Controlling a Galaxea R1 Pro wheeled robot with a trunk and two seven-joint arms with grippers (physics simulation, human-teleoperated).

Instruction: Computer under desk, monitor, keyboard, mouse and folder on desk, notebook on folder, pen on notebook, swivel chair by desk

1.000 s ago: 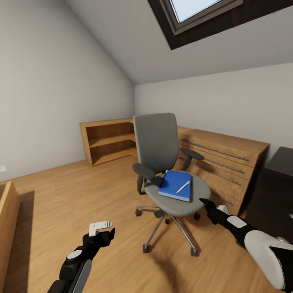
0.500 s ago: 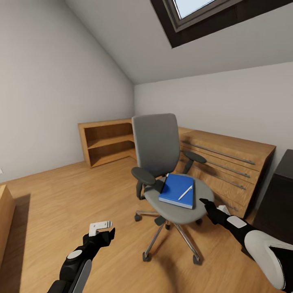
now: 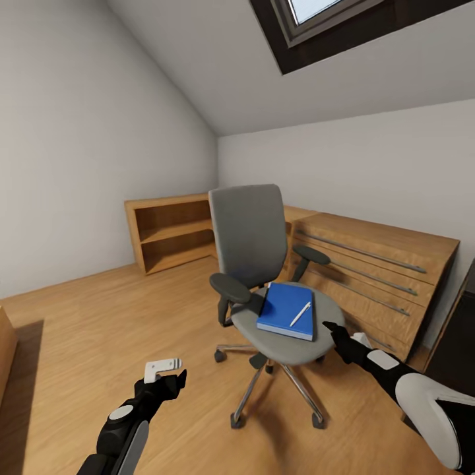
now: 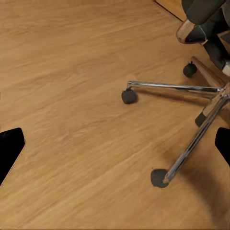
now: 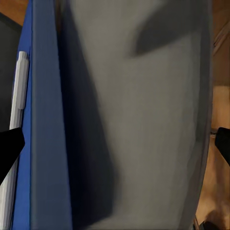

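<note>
- Left gripper (image 3: 173, 375): hangs low over the wood plank floor (image 3: 99, 316), jaws wide apart, holding nothing.
- Right gripper (image 3: 333, 332): at the front edge of the seat, near the folder; fingers spread wide, empty.
- Swivel chair (image 3: 254, 247): grey fabric seat and back, dark armrests, chrome star base on black casters.
- Folder (image 3: 285, 310): flat, bright blue, lying on the seat.
- Pen (image 3: 300, 313): thin, white-silver, resting diagonally on the folder.
- Beyond: low light-wood shelving (image 3: 168, 231) and dresser (image 3: 376, 280) against the wall.
</note>
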